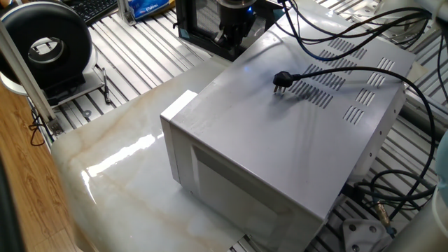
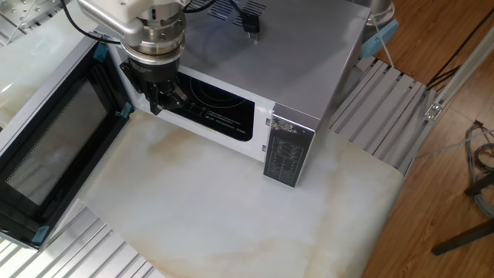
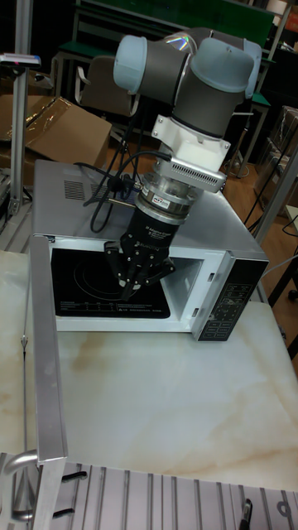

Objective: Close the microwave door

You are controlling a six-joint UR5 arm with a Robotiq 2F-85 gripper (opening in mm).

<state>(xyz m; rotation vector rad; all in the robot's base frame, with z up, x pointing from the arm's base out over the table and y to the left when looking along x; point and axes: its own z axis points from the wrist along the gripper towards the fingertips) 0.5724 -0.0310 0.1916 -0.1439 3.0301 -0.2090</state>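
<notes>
Microwave door (image 2: 54,150), a wide black-framed panel with dark meshed glass, stands swung wide open left of the large light-grey sheet-metal microwave (image 2: 301,58) on the pale marble worktop (image 2: 216,208). The black hand (image 3: 136,277) hangs before the open cavity; it is clenched.

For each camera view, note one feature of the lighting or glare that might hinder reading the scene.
One fixed view: a bright glare streak on the marble table. The other fixed view: even light, but the microwave door window reads dark. Tall fixed view: dim background, the gripper black against the dark cavity of the microwave.
</notes>
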